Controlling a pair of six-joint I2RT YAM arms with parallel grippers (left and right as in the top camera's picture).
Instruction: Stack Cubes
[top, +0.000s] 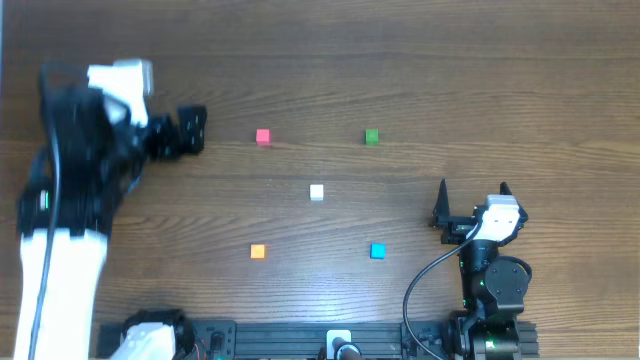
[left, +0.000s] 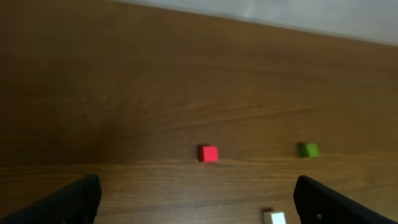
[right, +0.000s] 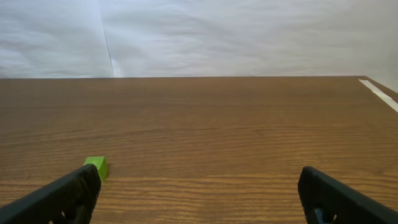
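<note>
One wooden table (top: 420, 60) carries two arms and five small cubes, none stacked. The left gripper (top: 194, 130) hangs at the table's left side with its fingers spread wide and nothing between them. The right gripper (top: 472, 196) is at the right side, also spread wide and holding nothing.

The red cube (top: 263, 136) lies nearest the left gripper, apart from it, with the green cube (top: 372, 137) farther along the same row. The white cube (top: 317, 192) sits in the middle. The orange cube (top: 258, 251) and the blue cube (top: 377, 251) lie nearer the bases, the blue one closest to the right gripper.
</note>
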